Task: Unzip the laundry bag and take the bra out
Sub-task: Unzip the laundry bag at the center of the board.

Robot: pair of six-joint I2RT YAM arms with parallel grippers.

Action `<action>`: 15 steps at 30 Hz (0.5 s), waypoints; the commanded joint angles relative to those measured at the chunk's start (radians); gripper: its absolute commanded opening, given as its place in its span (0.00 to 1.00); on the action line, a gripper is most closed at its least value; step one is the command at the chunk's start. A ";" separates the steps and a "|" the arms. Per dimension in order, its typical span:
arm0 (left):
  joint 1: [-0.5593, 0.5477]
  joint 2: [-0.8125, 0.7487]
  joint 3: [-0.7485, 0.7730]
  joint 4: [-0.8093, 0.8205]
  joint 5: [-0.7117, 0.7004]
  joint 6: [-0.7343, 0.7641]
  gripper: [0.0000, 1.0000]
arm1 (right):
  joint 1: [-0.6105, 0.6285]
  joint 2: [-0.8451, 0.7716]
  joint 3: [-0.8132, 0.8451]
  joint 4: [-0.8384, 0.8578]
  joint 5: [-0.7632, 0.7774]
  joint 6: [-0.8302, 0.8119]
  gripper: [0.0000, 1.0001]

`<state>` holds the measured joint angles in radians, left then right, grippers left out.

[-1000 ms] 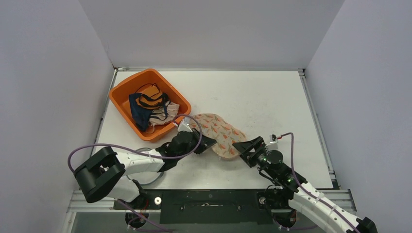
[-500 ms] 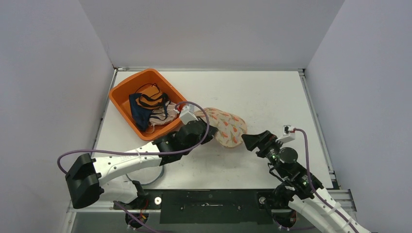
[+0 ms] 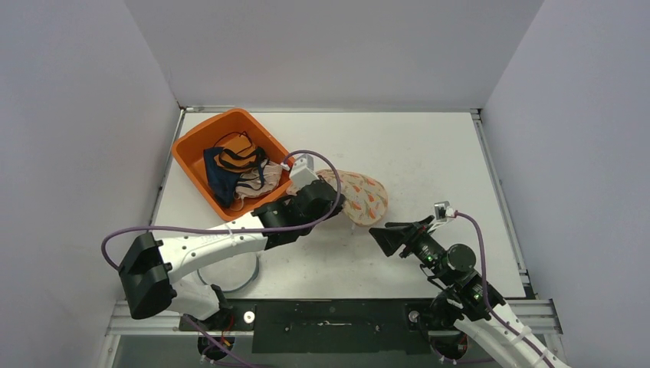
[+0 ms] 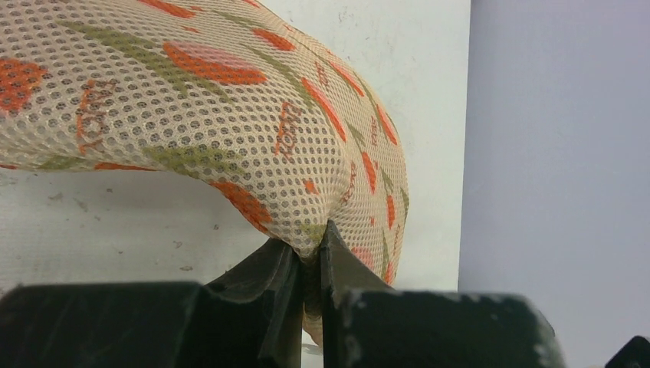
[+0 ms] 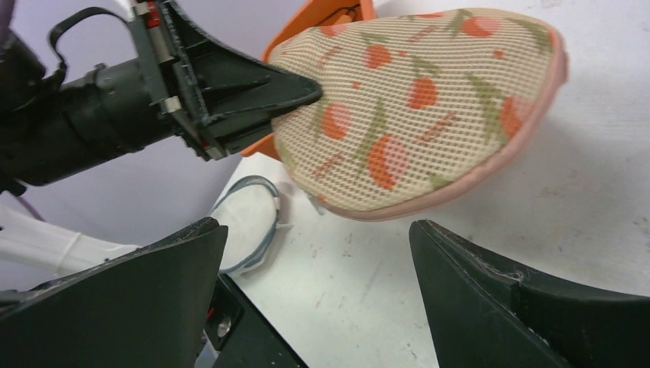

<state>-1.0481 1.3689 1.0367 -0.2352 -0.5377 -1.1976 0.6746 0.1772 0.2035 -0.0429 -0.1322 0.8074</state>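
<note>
The laundry bag (image 3: 366, 196), a cream mesh pouch printed with orange-red fruit and green leaves and edged in pink, sits near the middle of the table, just off the near-right corner of the bin. It is bulging and held by one edge, and the pictures do not show whether its zip is open. Plain pale grey walls (image 3: 322, 46) close in the far, left and right sides. The white table (image 3: 429, 153) is scuffed and speckled with small dark marks, and a metal rail runs along its edges. The black-and-white left arm reaches in from the near-left corner, and the left gripper (image 4: 310, 247) has its jaws squeezed nearly together on a fold of the bag's mesh. The right gripper (image 5: 316, 230) stands just near of the bag towards the near edge, its jaws spread wide, gripping nothing and clear of the bag. A square orange plastic bin (image 3: 230, 113) stands towards the far-left corner and holds a heap of garments (image 3: 238, 172) in blue, orange and pale pink. A purple cable (image 3: 192, 230) loops along the left arm.
</note>
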 commanded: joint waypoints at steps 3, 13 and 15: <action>-0.011 0.030 0.168 -0.054 -0.009 0.006 0.00 | 0.002 0.024 0.037 0.177 -0.104 -0.029 0.95; -0.019 0.094 0.298 -0.194 -0.008 -0.062 0.00 | 0.003 0.085 0.106 0.143 -0.167 -0.113 0.89; -0.018 0.111 0.329 -0.257 -0.038 -0.100 0.00 | 0.003 0.077 0.093 0.169 -0.147 -0.090 0.83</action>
<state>-1.0603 1.4567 1.2766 -0.3954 -0.5304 -1.2266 0.6746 0.2646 0.2626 0.0658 -0.2962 0.7254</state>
